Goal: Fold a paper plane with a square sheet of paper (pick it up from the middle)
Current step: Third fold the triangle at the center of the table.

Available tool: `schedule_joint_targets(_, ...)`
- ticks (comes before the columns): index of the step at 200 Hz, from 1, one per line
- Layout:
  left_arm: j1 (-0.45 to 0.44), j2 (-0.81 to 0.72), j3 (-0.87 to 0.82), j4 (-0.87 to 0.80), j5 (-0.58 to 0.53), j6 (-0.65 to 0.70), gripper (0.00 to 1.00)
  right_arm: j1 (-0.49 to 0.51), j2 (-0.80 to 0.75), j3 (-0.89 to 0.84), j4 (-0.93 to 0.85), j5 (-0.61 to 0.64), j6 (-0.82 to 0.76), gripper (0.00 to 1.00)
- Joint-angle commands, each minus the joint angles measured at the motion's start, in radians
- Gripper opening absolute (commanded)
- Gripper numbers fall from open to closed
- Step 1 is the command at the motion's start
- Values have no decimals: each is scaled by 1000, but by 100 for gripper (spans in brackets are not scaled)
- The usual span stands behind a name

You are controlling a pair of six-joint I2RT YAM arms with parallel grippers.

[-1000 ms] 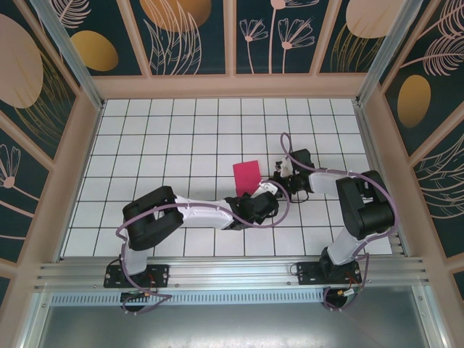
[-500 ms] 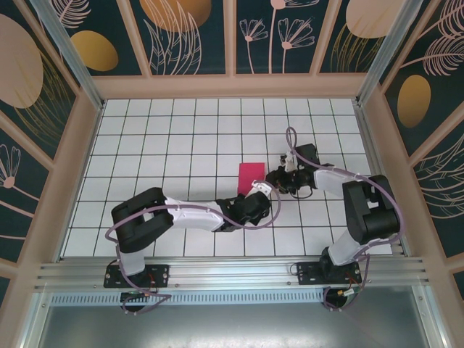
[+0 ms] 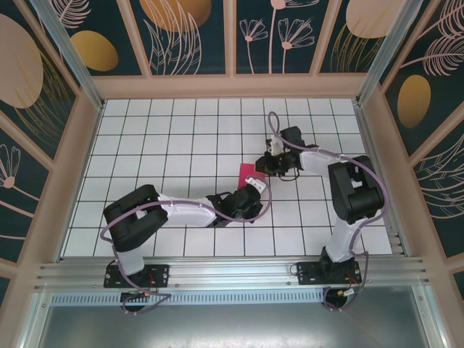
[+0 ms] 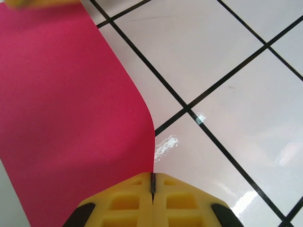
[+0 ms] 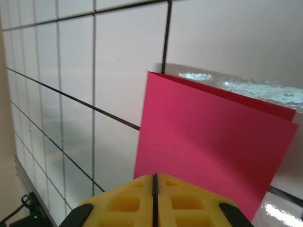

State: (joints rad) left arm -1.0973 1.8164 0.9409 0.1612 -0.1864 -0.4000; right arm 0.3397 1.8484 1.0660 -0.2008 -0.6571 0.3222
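With left fingers [image 4: 124,204] and right fingers [image 5: 124,204] pinching the thin magenta-red paper sheet [image 4: 71,118], align layers between them before creasing.

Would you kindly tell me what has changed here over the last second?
The right gripper swung up and left, from beside the square sheet of paper onto its right edge, where it is now closing on it. The left gripper stays shut on the near edge. The sheet has barely shifted.
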Motion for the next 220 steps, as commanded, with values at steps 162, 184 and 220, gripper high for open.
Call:
schedule_joint_targets(162,158,-51,-12,41,177,9,0,63,163,99,-155,88,-218,7)
schedule_joint_targets(184,170,-25,14,18,187,28,0,63,166,104,-165,79,-228,7)
schedule_joint_targets(220,181,-2,25,-4,180,57,0,63,171,114,-174,79,-232,7)
